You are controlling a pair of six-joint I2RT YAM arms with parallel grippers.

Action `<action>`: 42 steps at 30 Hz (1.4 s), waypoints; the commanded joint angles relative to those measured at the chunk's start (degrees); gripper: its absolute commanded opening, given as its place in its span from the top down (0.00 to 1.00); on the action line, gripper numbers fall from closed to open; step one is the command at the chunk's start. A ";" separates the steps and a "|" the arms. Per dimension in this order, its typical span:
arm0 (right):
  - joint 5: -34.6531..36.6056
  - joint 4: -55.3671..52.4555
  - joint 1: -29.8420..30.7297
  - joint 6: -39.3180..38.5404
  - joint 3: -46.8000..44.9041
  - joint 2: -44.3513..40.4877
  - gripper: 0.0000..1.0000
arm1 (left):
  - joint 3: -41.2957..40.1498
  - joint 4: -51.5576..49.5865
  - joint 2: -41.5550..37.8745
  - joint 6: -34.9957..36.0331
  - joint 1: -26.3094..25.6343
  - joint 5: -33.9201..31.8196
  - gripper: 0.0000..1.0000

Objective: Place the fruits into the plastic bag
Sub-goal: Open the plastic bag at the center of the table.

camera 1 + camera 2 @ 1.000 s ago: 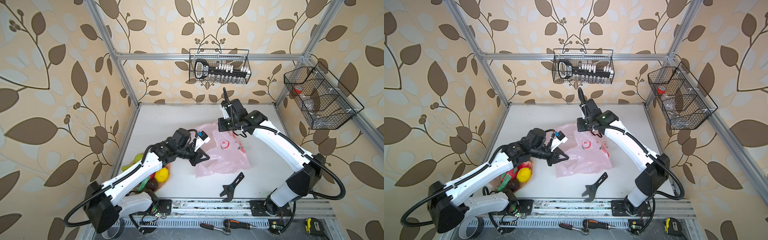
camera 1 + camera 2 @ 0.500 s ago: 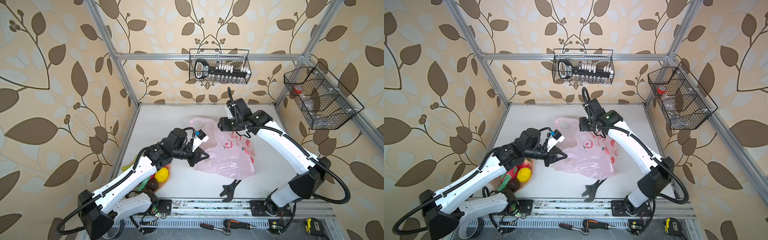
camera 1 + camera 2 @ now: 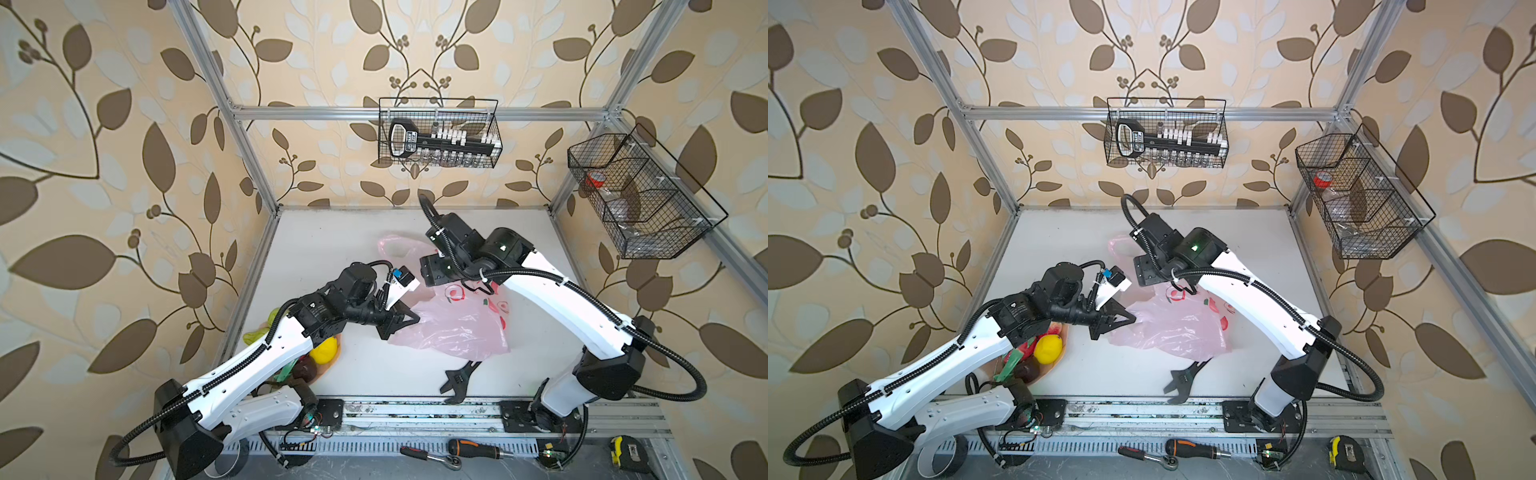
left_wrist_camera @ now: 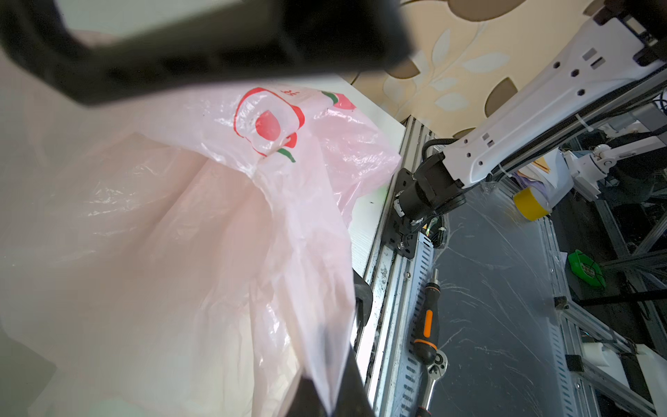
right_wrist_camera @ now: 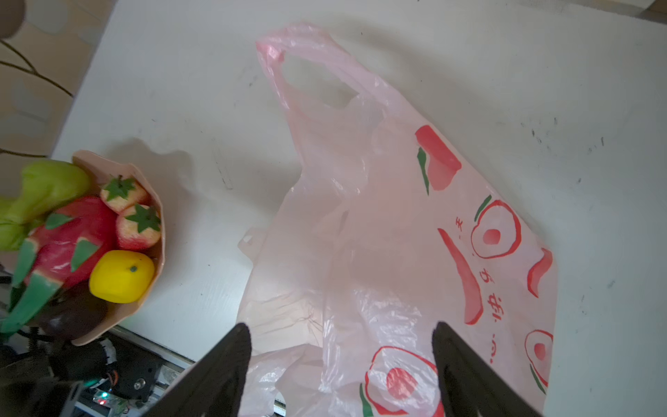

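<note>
The pale pink plastic bag (image 3: 457,328) (image 3: 1175,328) lies crumpled mid-table, its red print up. My left gripper (image 3: 409,320) (image 4: 325,382) is shut on the bag's left edge and holds a fold of film (image 4: 306,289) raised. My right gripper (image 5: 341,334) hangs open above the bag (image 5: 379,234), fingers apart and holding nothing. The fruits sit in a peach plate (image 5: 162,234) at the front left: a yellow lemon (image 5: 122,276) (image 3: 324,351) (image 3: 1047,349), a dragon fruit (image 5: 72,234), two strawberries (image 5: 124,193), a dark purple fruit (image 5: 72,314) and a green piece (image 5: 47,187). In both top views my left arm covers most of them.
A black adjustable wrench (image 3: 461,380) (image 3: 1185,380) lies just in front of the bag. Wire baskets hang on the back wall (image 3: 438,133) and the right wall (image 3: 636,199). A screwdriver (image 3: 478,449), a ratchet and a tape measure (image 3: 627,453) lie beyond the front rail.
My right gripper has opened and let go of the bag, which has sagged down. The left gripper has stayed shut on the bag and shifted a little.
</note>
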 commanded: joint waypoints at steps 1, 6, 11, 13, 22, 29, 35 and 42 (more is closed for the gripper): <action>6.79 -3.76 1.62 3.03 0.28 2.92 0.20 | -0.79 2.16 -1.82 0.56 -0.90 -0.03 1.00; 11.48 -4.73 3.15 2.97 2.15 7.41 0.20 | -1.45 2.98 -2.18 -0.06 -1.68 -0.44 1.00; 17.61 -8.67 4.21 2.69 3.26 10.76 0.20 | -1.47 3.35 -2.27 -0.24 -2.20 -0.80 1.00; 18.67 -8.38 4.31 2.48 2.15 10.98 0.20 | -1.56 3.43 -2.10 -0.18 -2.43 -0.80 1.00; 24.48 -7.22 3.75 1.90 -1.00 11.61 0.35 | -1.56 3.66 -1.15 0.20 -3.70 -0.80 1.00; 22.42 -3.84 2.43 1.41 -2.48 11.08 0.71 | -1.60 3.39 -1.91 0.26 -4.67 -2.18 1.00; 22.93 -3.23 2.82 -0.03 0.22 7.47 1.00 | -2.75 3.52 -3.37 -1.22 -4.76 -2.77 0.95; 15.12 8.99 -0.08 -2.74 -7.17 -3.13 1.00 | -8.87 6.71 -7.62 -9.56 -4.74 -3.45 0.34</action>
